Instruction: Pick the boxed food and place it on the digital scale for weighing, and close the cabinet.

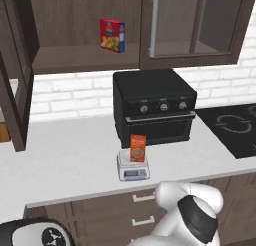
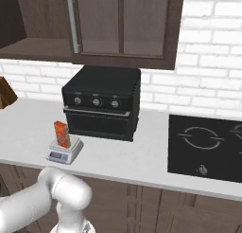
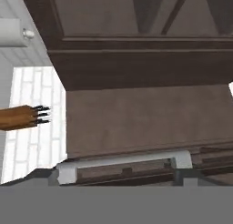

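— White brick wall and a pale tabletop [image 1: 60, 165] in the left base view: where does the job stand?

— The orange box [image 1: 138, 148] stands upright on the scale [image 1: 133, 166], just in front of the black oven [image 1: 154, 107]. I judge that half finished. The cabinet [image 1: 85, 60] above has its left door [image 1: 15, 90] swung wide, with a red-and-blue box [image 1: 112, 35] on the shelf inside. Closing that door is what remains.

— And from the right base view?

— Same picture from the other side: orange box [image 2: 61, 134] on the scale [image 2: 64, 150], oven [image 2: 101, 102] behind it, black cooktop [image 2: 205, 147] well to the right. The right cabinet door [image 2: 120, 23] with its silver handle [image 2: 72, 21] sits closed.

— What about the hand view?

— It looks close at dark wood, a door panel [image 3: 145, 118] with a long silver handle [image 3: 123, 164] along the bottom. A knife block [image 3: 20, 117] pokes in at the left. The fingertips aren't visible, so I can't tell whether the pincer is released or clenched.

— How should the closing go?

— Push on the door's outer face near its free edge, follow the hinge arc evenly, and keep the arm high above the box so the scale isn't knocked.
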